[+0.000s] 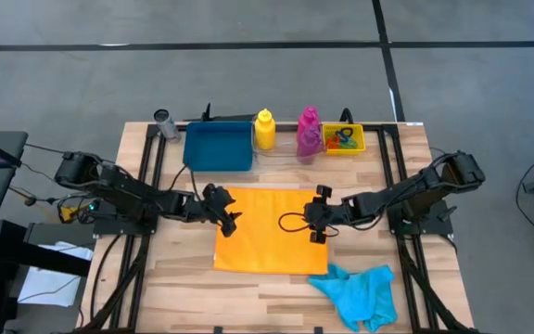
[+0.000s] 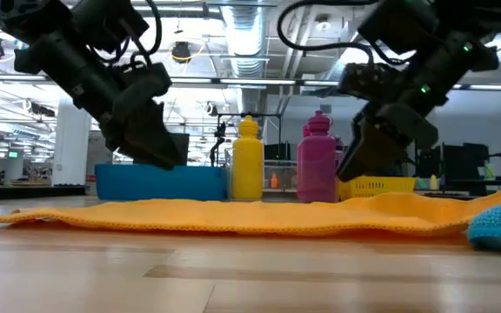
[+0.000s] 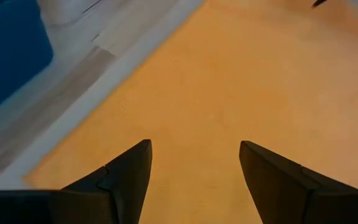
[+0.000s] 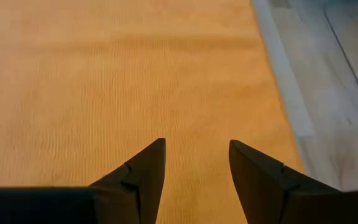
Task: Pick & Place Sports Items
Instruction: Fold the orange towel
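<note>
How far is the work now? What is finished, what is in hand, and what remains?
Finished: the orange cloth lies spread flat mid-table. In hand: nothing is held; the left gripper and right gripper hover open over the cloth's opposite sides. Remaining: the yellow bottle and magenta bottle stand at the back beside the blue tray, the rings sit in the yellow bin, and the cyan cloth lies crumpled.

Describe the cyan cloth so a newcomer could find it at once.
Start from the large flat orange cloth spread mid-table. Just off its near right corner lies the crumpled cyan cloth. Unlike its smooth orange neighbour, it is bunched up, and it is the only cyan item.
</note>
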Motion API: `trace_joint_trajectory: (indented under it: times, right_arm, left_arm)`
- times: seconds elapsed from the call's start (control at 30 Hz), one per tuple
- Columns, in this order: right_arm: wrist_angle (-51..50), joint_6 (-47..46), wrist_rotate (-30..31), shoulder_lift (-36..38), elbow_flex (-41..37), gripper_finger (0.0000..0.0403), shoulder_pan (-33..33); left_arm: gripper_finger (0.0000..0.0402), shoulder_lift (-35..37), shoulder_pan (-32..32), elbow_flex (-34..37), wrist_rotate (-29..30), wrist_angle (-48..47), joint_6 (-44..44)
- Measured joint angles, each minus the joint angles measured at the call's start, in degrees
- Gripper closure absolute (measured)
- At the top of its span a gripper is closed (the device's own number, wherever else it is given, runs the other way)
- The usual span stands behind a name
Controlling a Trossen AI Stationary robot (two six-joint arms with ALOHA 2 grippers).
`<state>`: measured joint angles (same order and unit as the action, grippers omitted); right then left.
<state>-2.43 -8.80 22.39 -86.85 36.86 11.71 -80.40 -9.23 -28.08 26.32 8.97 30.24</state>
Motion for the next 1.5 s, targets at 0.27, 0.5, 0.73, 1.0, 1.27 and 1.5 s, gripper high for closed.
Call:
trace_joint_trajectory:
  times: [0.27,0.5,0.73,1.0,1.27,1.5]
  right_arm:
    - [4.0,0.0,0.4,0.0,-2.1,0.0234,0.0]
    - [4.6,3.0,0.5,0.0,-2.1,0.0234,0.0]
    - [4.6,3.3,-5.9,0.0,-2.1,0.0234,-1.0]
    - [4.0,-0.3,-11.8,0.0,-2.7,0.0234,-4.6]
    - [4.4,-4.3,-13.5,0.0,-7.6,0.0234,-7.1]
    - [6.5,-4.5,-13.5,0.0,-8.8,0.0234,-8.6]
  left_arm:
    - [0.016,-6.3,0.0,0.0,0.4,1.5,-5.2]
    - [0.016,-9.4,0.4,0.0,1.3,1.6,-6.0]
    - [0.016,-9.7,0.6,0.0,1.3,1.6,-6.0]
    - [0.016,-9.7,0.6,0.0,1.3,1.6,-5.9]
    - [0.016,-9.7,0.6,0.0,1.3,1.6,-5.8]
    - [0.016,-9.7,0.6,0.0,0.7,1.1,-5.8]
